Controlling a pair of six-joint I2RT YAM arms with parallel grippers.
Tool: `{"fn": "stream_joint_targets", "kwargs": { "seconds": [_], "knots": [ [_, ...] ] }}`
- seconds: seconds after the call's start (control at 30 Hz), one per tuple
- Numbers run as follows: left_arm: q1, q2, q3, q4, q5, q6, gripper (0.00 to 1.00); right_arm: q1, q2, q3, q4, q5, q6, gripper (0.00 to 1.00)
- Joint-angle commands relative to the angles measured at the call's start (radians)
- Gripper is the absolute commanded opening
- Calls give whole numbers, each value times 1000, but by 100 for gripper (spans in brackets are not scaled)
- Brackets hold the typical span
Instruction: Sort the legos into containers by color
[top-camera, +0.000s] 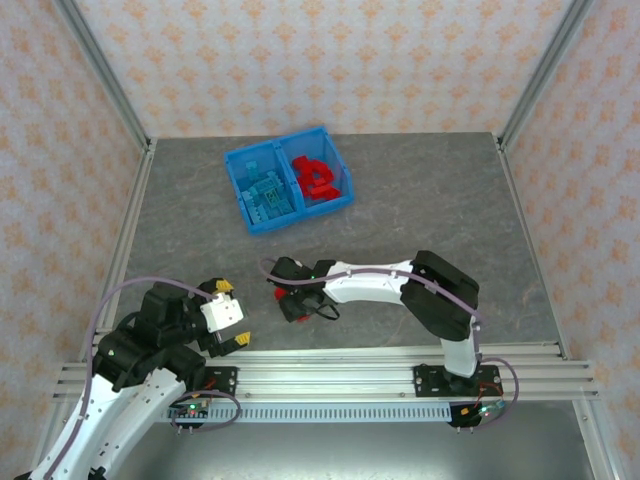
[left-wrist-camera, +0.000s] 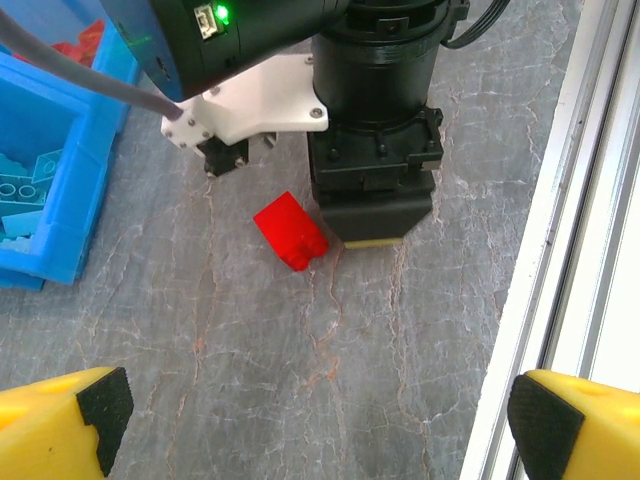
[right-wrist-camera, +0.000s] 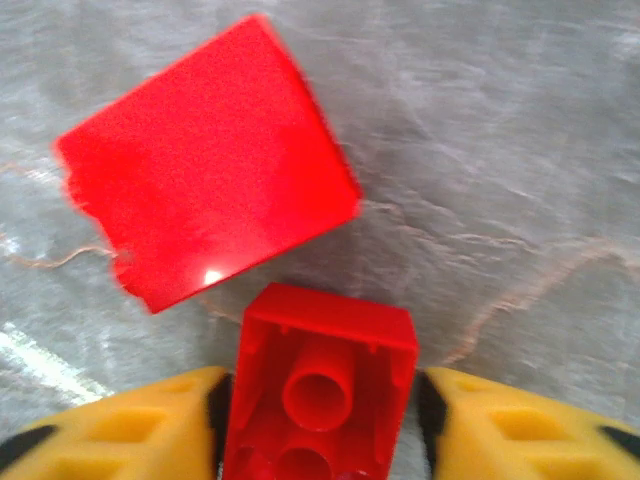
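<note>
Right wrist view: my right jaws are closing on a red brick (right-wrist-camera: 320, 385), pads at both its sides; a second red brick (right-wrist-camera: 205, 160) lies on the desk (right-wrist-camera: 520, 200) just beyond. Left jaws gape wide, empty.

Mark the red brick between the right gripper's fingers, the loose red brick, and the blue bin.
red brick (right-wrist-camera: 318, 385) between the fingers: right wrist view, on its hollow underside.
loose red brick (right-wrist-camera: 205, 172): right wrist view, on its smooth face.
blue bin (top-camera: 280, 219): top external view, on its near wall.
</note>
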Motion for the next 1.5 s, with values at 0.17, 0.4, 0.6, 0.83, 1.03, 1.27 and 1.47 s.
{"fn": "stream_joint_targets", "kwargs": {
  "seconds": [0.17, 0.4, 0.6, 0.83, 1.03, 1.27, 1.47],
  "knots": [
    [-4, -4, -8, 28, 45, 66, 100, 8, -72, -54, 53, 66, 40, 28],
    [-4, 59, 21, 146, 314, 136, 100, -9, -261, -76, 37, 129, 18, 27],
    [-10, 198, 88, 311, 355, 116, 100, -97, -398, -45, 23, 158, -29, 27],
    [-21, 435, 230, 552, 264, -63, 99, -288, -375, 75, 72, 141, -91, 26],
    [-22, 518, 212, 751, 60, -160, 99, -441, -188, 295, 86, 79, -113, 26],
    [-22, 465, 99, 824, -98, -249, 99, -531, 135, 618, 85, 48, -122, 26],
    [-23, 485, 109, 713, -116, -179, 99, -561, 475, 1027, -36, 109, -132, 25]
  ]
}}
